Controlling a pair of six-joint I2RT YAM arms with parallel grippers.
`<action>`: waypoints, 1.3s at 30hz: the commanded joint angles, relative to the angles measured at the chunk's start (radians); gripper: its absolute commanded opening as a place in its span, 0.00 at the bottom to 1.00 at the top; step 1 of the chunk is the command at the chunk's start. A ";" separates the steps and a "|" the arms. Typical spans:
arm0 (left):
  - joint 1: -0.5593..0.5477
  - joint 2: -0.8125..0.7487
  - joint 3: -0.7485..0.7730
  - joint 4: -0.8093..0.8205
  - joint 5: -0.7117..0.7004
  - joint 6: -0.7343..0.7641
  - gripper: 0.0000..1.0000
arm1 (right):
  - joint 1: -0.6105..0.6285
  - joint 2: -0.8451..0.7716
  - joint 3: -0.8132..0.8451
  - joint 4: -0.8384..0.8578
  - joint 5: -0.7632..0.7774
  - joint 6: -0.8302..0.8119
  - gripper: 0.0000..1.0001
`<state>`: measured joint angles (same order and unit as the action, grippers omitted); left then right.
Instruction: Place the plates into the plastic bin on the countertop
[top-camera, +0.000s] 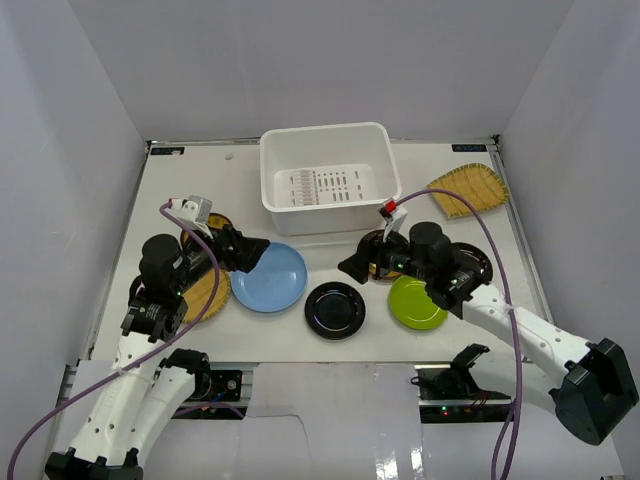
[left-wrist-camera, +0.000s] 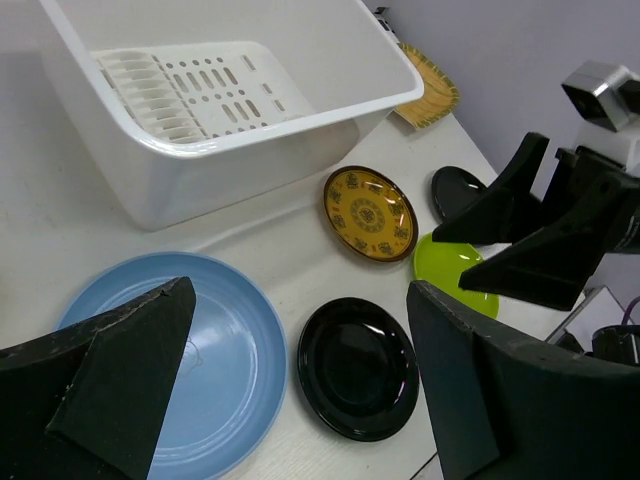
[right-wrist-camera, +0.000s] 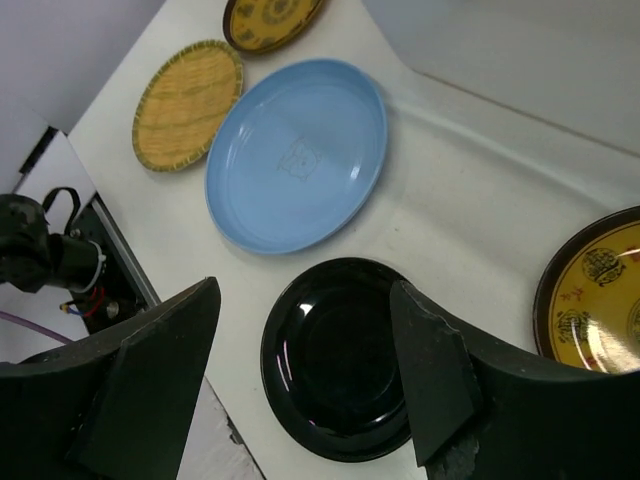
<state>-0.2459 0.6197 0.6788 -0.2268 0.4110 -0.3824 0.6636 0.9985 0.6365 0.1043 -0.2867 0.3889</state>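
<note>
Left hand (top-camera: 254, 256) spread wide open and empty, hovering over the 11 o'clock rim of the light blue plate (top-camera: 282, 282); plate centre sits at 5 o'clock of it, so left arm is nearest, likely first pick. Plastic bin (top-camera: 330, 214) lies at 1 o'clock of that plate, no plates inside. Glossy black plate (top-camera: 335, 310) flat on the tabletop (top-camera: 250, 190) at 7 o'clock of the right hand (top-camera: 360, 260), also open, holding nothing; lime green plate (top-camera: 417, 304) at its 4 o'clock

Top overhead; 2 wrist views share black plate (left-wrist-camera: 355, 367).
</note>
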 joint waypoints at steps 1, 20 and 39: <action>-0.004 -0.008 0.025 -0.020 -0.043 0.010 0.98 | 0.092 0.048 0.038 0.020 0.142 -0.048 0.75; -0.012 -0.025 0.027 -0.077 -0.255 0.007 0.98 | 0.268 0.489 0.207 0.094 0.501 0.025 0.64; -0.012 -0.028 0.024 -0.066 -0.238 0.002 0.98 | 0.352 0.812 0.382 0.150 0.612 0.105 0.29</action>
<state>-0.2527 0.5995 0.6800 -0.2928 0.1722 -0.3752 1.0061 1.8076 0.9619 0.2111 0.2497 0.4732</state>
